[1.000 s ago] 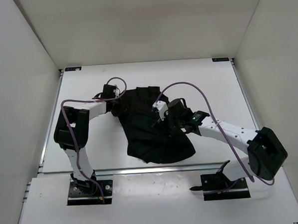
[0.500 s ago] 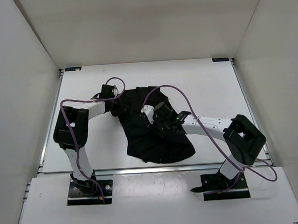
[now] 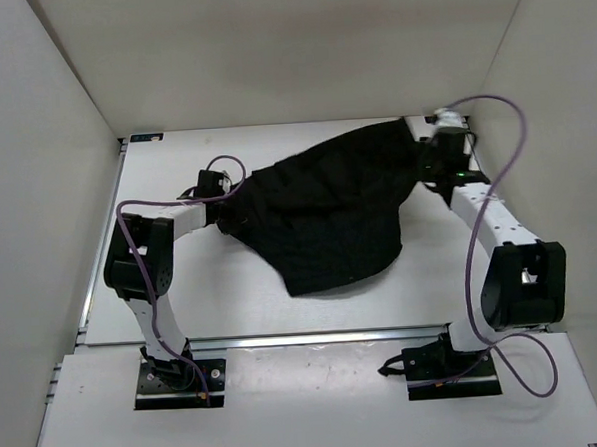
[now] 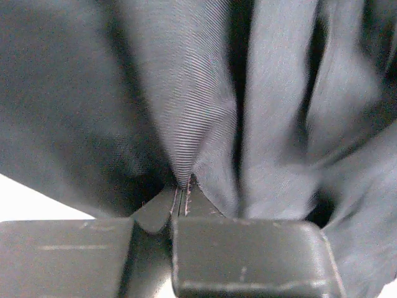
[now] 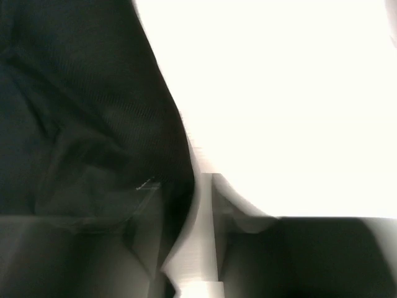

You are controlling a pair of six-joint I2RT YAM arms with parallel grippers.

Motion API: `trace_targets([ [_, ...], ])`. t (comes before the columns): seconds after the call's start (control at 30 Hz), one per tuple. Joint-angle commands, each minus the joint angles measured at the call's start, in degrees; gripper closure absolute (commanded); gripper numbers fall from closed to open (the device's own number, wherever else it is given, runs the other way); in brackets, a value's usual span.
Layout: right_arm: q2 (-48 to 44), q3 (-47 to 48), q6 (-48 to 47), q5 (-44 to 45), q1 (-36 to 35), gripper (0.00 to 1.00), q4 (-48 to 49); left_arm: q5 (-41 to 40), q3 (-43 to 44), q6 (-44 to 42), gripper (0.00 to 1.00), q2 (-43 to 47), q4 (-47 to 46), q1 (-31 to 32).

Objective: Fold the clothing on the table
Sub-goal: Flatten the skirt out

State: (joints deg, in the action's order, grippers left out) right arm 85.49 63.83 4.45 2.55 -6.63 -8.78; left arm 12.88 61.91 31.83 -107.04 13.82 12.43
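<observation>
On the white table (image 3: 182, 290) lies the clothing (image 3: 323, 217), a black cloth with long folds, pulled out wide between the two arms. It reaches from the left middle of the table up to the far right corner. Its wide bottom edge lies toward the near side, near the metal rail (image 3: 314, 335) but not touching it. The left gripper (image 3: 225, 209) is at the left end of the cloth. Its wrist camera shows its two fingers (image 4: 248, 261) pressed tight together with a small fold of the cloth pinched between them. The cloth fills almost all of that view. The right gripper (image 3: 427, 155) is at the far right corner, close to the right wall (image 3: 553, 120), right at the pointed end of the cloth. The cloth runs straight up to it, and its fingers are a little apart, but whether it is holding that end or letting go of it is not clear. Its own camera is blurry: black cloth on the left, bright table on the right, and a bright gap between the fingers, and the pinch is not clear there. A purple cable (image 3: 469, 265) loops beside the right arm.
</observation>
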Motion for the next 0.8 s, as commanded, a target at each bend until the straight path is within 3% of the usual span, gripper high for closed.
trace_targets([
  [0.0, -2.3, -2.7, 9.5, -5.4, 9.1, 0.63, -1.7, -2.7, -0.6, -2.7, 1.00, 1.2, 4.5, -1.2],
  [0.1, -6.3, -8.9, 8.0, -4.0, 7.3, 0.24, 0.2, -1.4, 2.0, -4.5, 1.00, 1.2, 6.3, -0.9],
  [0.17, -9.3, -12.6, 6.6, -4.3, 5.7, 0.16, 1.6, -1.1, 4.5, -5.8, 1.00, 1.0, 7.7, -0.7],
  [0.33, -14.1, -19.4, 6.7, -8.2, 4.4, 0.14, 0.6, -2.3, 13.2, -9.6, 0.96, 0.6, 13.2, -0.4],
  [0.4, -16.0, -23.0, 5.1, -9.5, 4.0, 0.14, 1.3, -0.9, 15.6, -10.1, 0.85, 0.7, 15.2, -1.0],
  [0.47, -17.1, -24.7, 4.1, -8.3, 3.3, 0.12, 1.6, -0.8, 16.9, -10.5, 0.54, 3.0, 16.4, -0.5],
  [0.5, -18.0, -26.2, 3.5, -9.1, 4.1, 0.12, 1.3, -0.8, 16.8, -10.6, 0.46, 5.0, 16.8, 0.4],
  [0.67, -16.1, -28.4, 2.4, -15.8, 6.5, 0.12, 3.4, -2.1, 5.3, -6.8, 0.33, 14.3, 13.4, 8.4],
  [0.77, -14.3, -28.7, 1.2, -16.8, 6.0, 0.14, 4.0, 0.6, -7.0, -0.2, 0.37, 21.4, 5.9, 11.8],
])
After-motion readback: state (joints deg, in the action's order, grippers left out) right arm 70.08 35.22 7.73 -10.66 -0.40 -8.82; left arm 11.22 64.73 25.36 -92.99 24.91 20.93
